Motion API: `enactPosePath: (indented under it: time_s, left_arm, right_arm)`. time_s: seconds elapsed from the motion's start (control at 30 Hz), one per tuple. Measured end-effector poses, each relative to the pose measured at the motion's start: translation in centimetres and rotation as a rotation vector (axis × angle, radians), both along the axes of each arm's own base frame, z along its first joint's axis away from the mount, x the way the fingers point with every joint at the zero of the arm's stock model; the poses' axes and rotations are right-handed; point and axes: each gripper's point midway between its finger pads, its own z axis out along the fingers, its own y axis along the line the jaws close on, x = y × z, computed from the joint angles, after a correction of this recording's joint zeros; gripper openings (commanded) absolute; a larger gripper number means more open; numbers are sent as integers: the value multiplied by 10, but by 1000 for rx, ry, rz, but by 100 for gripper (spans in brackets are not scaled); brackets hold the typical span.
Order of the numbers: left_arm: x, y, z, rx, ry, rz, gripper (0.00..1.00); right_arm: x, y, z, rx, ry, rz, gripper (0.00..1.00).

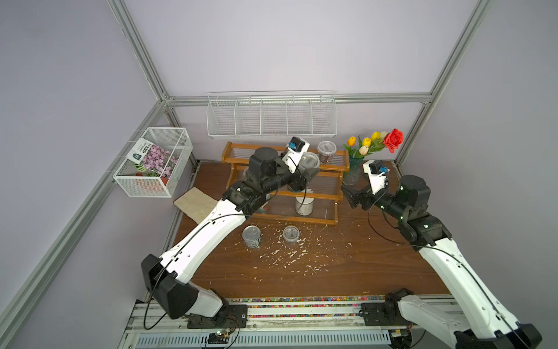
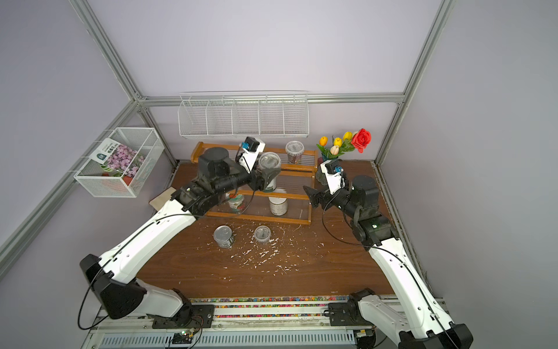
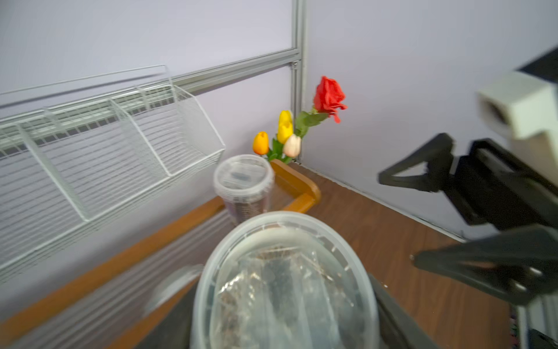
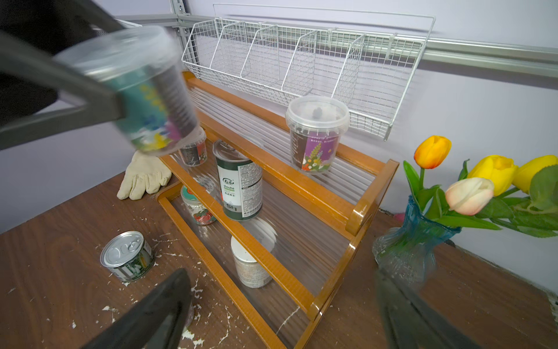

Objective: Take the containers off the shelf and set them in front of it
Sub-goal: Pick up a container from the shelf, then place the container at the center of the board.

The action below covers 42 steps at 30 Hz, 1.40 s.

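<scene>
My left tool (image 2: 267, 173) tight on cup (image 2: 269, 161) above shelf (image 2: 259, 218); my right tool (image 2: 311, 198) apart at shelf's 3 o'clock.

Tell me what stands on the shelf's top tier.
One clear lidded cup stands on the top tier, near the vase end. The left gripper and its held cup cover part of the other end.

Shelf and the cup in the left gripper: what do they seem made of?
Shelf: orange-brown wood frame, probably glossy varnish judging by highlights; tiers look like clear ribbed plastic. Held cup: transparent plastic with a snap-on lid, contents showing through; printed label wrap.
</scene>
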Motion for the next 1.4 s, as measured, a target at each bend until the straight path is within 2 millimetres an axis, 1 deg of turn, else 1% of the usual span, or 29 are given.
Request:
enactPosePath:
  time_s: [0.03, 0.13, 0.23, 0.3, 0.4, 0.53, 0.73, 0.87, 0.93, 1.03, 1.23, 1.4]
  left_arm:
    - [-11, -2, -8, 2, 13, -11, 68]
    - [-45, -10, -46, 23, 78, -35, 67]
    - [-73, -22, -97, 67, 150, -73, 67]
    - [-86, -29, -131, 86, 192, -93, 67]
    - [-95, -34, -179, 111, 240, -96, 67]
    - [-92, -49, -223, 127, 268, -90, 67]
    - [-82, -74, -265, 123, 254, -82, 67]
    - [-74, -80, -300, 159, 266, -51, 67]
    - [-69, -81, -313, 178, 273, -27, 67]
    - [-62, -82, -322, 179, 276, 10, 68]
    - [-53, -83, -328, 165, 289, 61, 70]
    - [-48, -84, -330, 159, 298, 87, 77]
  right_arm:
    - [-2, -3, 0, -1, 2, -6, 97]
    - [-10, -11, 3, 1, -3, -23, 97]
    - [-23, -17, -2, -2, 4, -34, 97]
    - [-30, -20, -9, -8, 17, -42, 97]
    - [-36, -26, -22, -22, 49, -64, 97]
    - [-39, -31, -34, -37, 78, -88, 97]
    - [-40, -35, -37, -48, 89, -111, 97]
    - [-39, -36, -38, -52, 91, -118, 97]
    - [-39, -37, -39, -55, 95, -123, 97]
    - [-40, -39, -41, -65, 102, -128, 97]
    - [-42, -40, -48, -82, 126, -130, 97]
    - [-43, -40, -51, -89, 137, -129, 97]
